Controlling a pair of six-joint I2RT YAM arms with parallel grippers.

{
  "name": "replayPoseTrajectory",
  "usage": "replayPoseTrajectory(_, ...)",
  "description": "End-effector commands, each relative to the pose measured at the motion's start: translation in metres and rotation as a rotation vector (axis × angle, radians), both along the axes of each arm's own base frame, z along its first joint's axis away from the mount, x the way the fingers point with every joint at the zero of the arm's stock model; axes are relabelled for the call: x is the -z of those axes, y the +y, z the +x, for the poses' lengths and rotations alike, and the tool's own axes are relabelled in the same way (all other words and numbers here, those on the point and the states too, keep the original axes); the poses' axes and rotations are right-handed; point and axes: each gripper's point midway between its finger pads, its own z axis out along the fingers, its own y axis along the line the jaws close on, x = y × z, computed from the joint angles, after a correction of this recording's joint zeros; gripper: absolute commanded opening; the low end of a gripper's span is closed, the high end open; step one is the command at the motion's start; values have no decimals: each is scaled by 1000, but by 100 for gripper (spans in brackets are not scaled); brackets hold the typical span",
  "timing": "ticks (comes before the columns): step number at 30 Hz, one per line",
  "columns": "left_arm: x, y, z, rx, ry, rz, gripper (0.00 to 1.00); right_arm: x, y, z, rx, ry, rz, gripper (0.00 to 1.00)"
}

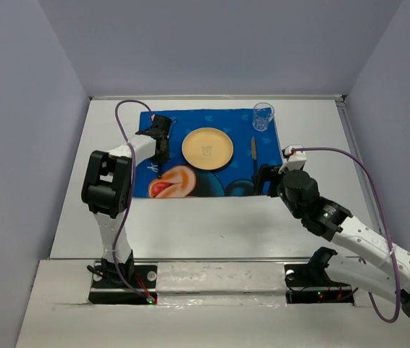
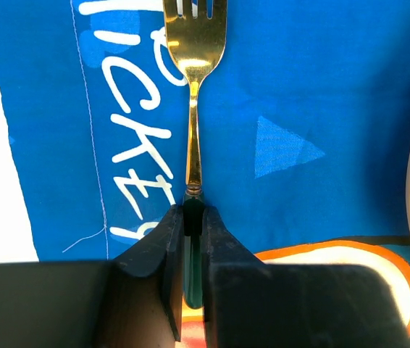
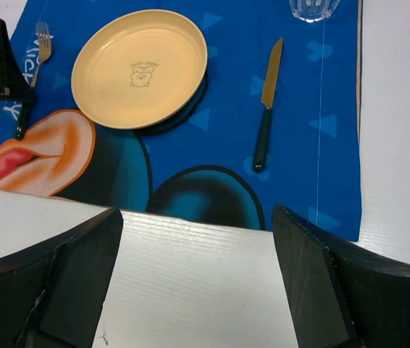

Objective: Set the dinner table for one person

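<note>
A gold fork [image 2: 194, 109] with a dark green handle lies along the left side of the blue Mickey mat [image 1: 237, 123], left of the yellow plate [image 1: 207, 148]. My left gripper [image 2: 193, 217] is shut on the fork's handle, tines pointing away. It shows in the top view [image 1: 160, 141] too. A gold knife [image 1: 253, 152] with a green handle lies right of the plate. A clear glass [image 1: 262, 116] stands at the mat's far right corner. My right gripper [image 3: 198, 283] is open and empty over the white dinner table [image 1: 212, 225], just short of the mat's near edge.
The mat covers the far middle of the table. Grey walls close in the table at the back and both sides. In the right wrist view the plate [image 3: 140, 69], knife [image 3: 266, 109] and fork [image 3: 42, 40] lie ahead.
</note>
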Motion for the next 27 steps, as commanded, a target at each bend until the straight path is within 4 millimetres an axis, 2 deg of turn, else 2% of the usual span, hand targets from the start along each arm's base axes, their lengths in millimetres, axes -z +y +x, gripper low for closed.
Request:
replayPoseTrajectory(1, -9, -3, 5, -3, -28, -17, 25, -9, 0, 3, 4, -23, 14, 89)
replayPoseTrajectory(9, -10, -5, 5, -5, -29, -27, 43, -15, 0, 3, 6, -34, 27, 90)
replayPoseTrajectory(10, -10, -5, 5, -6, -28, -28, 48, -16, 0, 3, 6, -34, 27, 90)
replayPoseTrajectory(13, -16, -5, 5, -7, -42, -34, 57, -19, -1, 3, 7, -41, 30, 90)
replayPoseTrajectory(16, -34, -5, 7, -14, -84, -42, 69, -25, -1, 2, 4, -48, 38, 90)
replayPoseTrajectory(19, -63, -6, 11, -21, -152, -73, 73, -31, -1, 1, 5, -54, 48, 93)
replayPoseTrajectory(20, -84, -7, 12, -28, -205, -92, 74, -32, -4, 1, 22, -50, 54, 100)
replayPoseTrajectory(22, -109, -8, 12, -35, -279, -111, 79, -39, -7, 1, 39, -57, 60, 100)
replayPoseTrajectory(23, -138, -7, 11, -38, -358, -123, 80, -41, -12, 1, 59, -58, 56, 100)
replayPoseTrajectory(25, -174, -8, 8, -40, -459, -139, 81, -55, -16, 0, 77, -77, 74, 100)
replayPoseTrajectory(26, -205, -8, -3, -32, -539, -164, 82, -59, -20, -2, 86, -81, 77, 100)
replayPoseTrajectory(27, -220, -7, -9, -31, -584, -177, 86, -65, -22, -3, 89, -91, 85, 100)
